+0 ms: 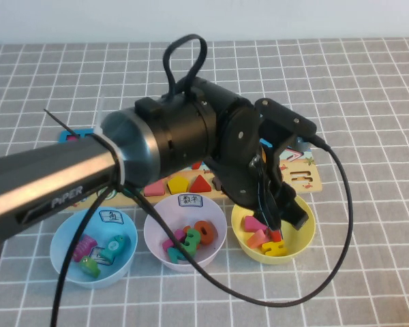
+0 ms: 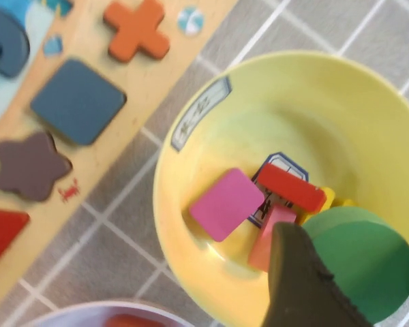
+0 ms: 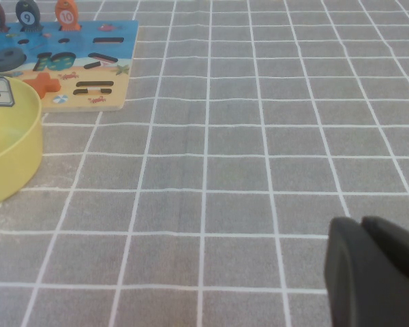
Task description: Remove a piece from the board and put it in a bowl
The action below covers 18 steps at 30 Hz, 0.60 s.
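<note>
My left gripper (image 1: 284, 216) hangs low over the yellow bowl (image 1: 240, 228), which stands in front of the board (image 1: 308, 180). In the left wrist view the left gripper (image 2: 354, 253) is shut on the piece, a flat round green disc (image 2: 365, 266), held just above the bowl's inside (image 2: 165, 204). A dark finger (image 2: 300, 286) covers the disc's near edge. In the high view the disc is hidden behind the gripper. A pink square (image 2: 226, 204) and a red piece (image 2: 290, 187) lie in the bowl. My right gripper (image 3: 369, 272) is shut over bare cloth, to the right of the bowl (image 3: 17, 153) and the board (image 3: 88, 65).
A pale pink bowl (image 1: 152, 235) and a pale blue bowl (image 1: 60, 257), each with several pieces, stand left of the yellow one. The left arm and its cable cover much of the board. A grey checked cloth (image 1: 368, 88) covers the table.
</note>
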### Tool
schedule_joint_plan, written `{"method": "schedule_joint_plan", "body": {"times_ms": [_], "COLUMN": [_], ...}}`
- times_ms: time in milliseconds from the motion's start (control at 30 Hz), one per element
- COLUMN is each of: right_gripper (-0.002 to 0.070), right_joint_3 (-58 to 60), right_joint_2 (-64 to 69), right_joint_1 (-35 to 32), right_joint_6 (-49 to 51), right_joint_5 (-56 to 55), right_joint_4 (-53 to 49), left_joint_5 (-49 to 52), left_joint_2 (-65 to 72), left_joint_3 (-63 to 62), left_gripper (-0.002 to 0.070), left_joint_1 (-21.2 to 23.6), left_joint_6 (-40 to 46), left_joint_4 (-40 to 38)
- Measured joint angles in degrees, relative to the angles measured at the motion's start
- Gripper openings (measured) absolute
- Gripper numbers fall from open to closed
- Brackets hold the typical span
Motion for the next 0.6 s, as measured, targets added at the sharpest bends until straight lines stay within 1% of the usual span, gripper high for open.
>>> {"method": "schedule_joint_plan", "body": {"times_ms": [233,600], "right_gripper": [-0.0017,-0.0017], "right_joint_3": [0.0,0.0], "right_joint_2": [0.0,0.0], "right_joint_1": [0.0,0.0], "right_joint_6": [0.0,0.0], "right_joint_5": [0.0,0.0], "right_joint_4": [0.0,0.0], "left_joint_5": [-0.7,-2.4], "left_joint_2": [1.5,4.2], "left_joint_3": [0.0,0.0], "left_gripper": [0.0283,0.0282], "left_joint_1": [-0.1,-0.1], "left_joint_6": [-4.2,-4.8], "left_joint_4": [0.1,0.0]}}
